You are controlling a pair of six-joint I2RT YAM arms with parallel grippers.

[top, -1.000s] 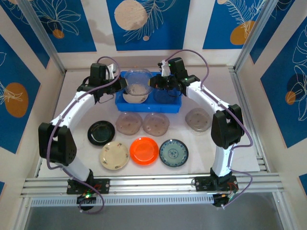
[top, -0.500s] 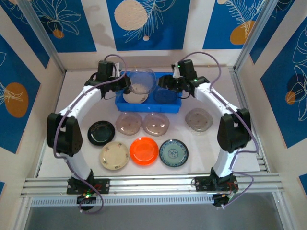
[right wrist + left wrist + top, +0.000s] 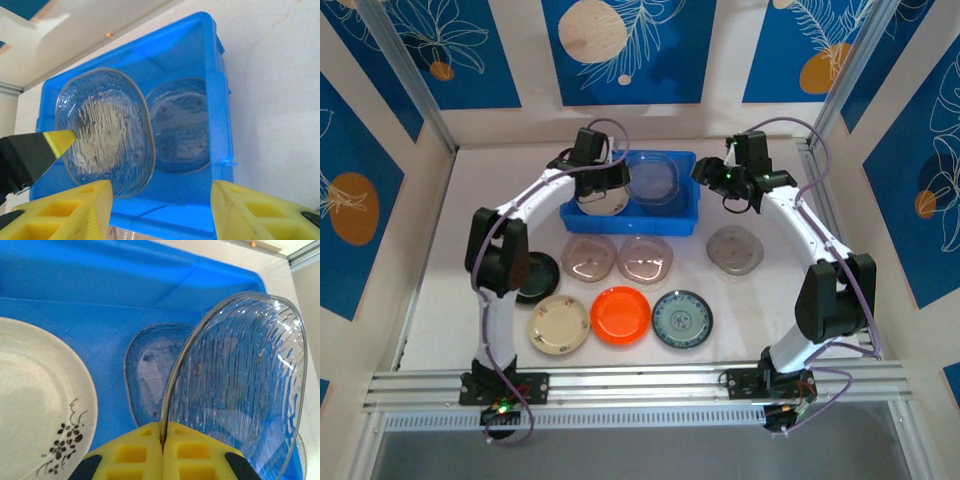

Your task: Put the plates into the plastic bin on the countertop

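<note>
White counter (image 3: 450, 260) between blue-patterned walls: my left tool (image 3: 162, 450) is clamped on the rim of a clear ribbed round plate (image 3: 240, 380) over the bright blue plastic bin (image 3: 670, 228), and my right tool (image 3: 160, 200) stands half open, empty, beside it. Next, I judge: lower and release. One cream plate (image 3: 40, 400) and one smoky plate (image 3: 182, 125) lie inside. Seven lie outside: three smoky-grey plates (image 3: 588, 257), black plate (image 3: 538, 283), cream floral plate (image 3: 558, 324), orange plate (image 3: 621, 314), teal plate (image 3: 682, 318).

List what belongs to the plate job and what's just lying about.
Job: blue plastic bin; clear plate in left gripper; floral cream plate, grey plate inside; loose: black plate, second cream plate, orange plate, teal-patterned plate, three smoky-grey plates.
Just there: aluminium rail, leaf-print wall panels, purple cables.
</note>
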